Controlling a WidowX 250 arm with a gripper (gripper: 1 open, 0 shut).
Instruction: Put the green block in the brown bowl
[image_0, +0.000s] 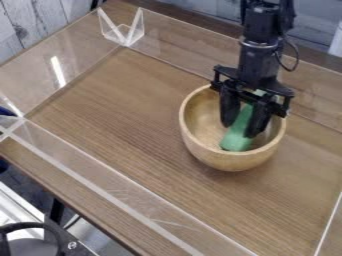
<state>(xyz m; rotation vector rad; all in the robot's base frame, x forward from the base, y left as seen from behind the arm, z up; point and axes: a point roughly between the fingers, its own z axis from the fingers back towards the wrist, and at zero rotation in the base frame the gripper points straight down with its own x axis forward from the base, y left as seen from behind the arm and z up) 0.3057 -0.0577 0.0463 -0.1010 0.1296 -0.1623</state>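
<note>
Jaws clamped on green block (239, 133), its top hidden, inside brown bowl (201, 140).

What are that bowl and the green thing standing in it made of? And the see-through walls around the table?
The brown bowl looks like light, matte wood: thick walls, faint grain. The green block is uniformly bright green, likely painted wood or plastic; I can't tell which. The walls look like clear acrylic, with glare along the edges.
</note>
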